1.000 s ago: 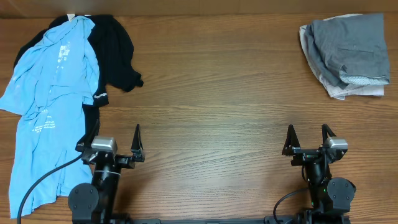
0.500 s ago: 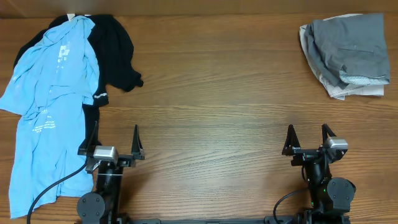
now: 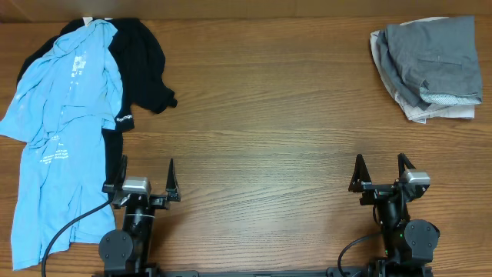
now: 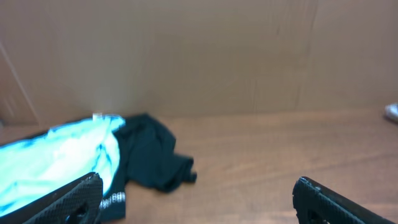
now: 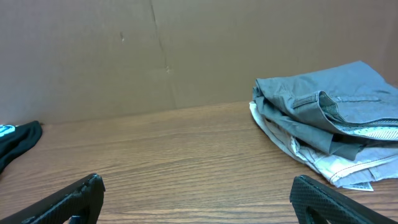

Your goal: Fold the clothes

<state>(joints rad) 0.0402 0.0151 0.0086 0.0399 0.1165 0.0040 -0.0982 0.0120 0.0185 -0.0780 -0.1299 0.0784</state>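
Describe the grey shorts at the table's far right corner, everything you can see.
The grey shorts look like grey-olive cotton, loosely folded into a rumpled bundle. A pale speckled lining shows at their near edge. They lie on a beige garment, which peeks out beneath and at the left, on the wooden table. Nothing else touches them.

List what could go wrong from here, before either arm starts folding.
1. The light blue shirt lies partly over the black shirt. A pinch near that overlap may lift both together.
2. The left arm's cable appears to lie over the blue shirt's lower edge, so dragging the shirt could snag it.
3. The grey shorts sit crumpled on a pale garment. Grabbing one layer may drag the other along.
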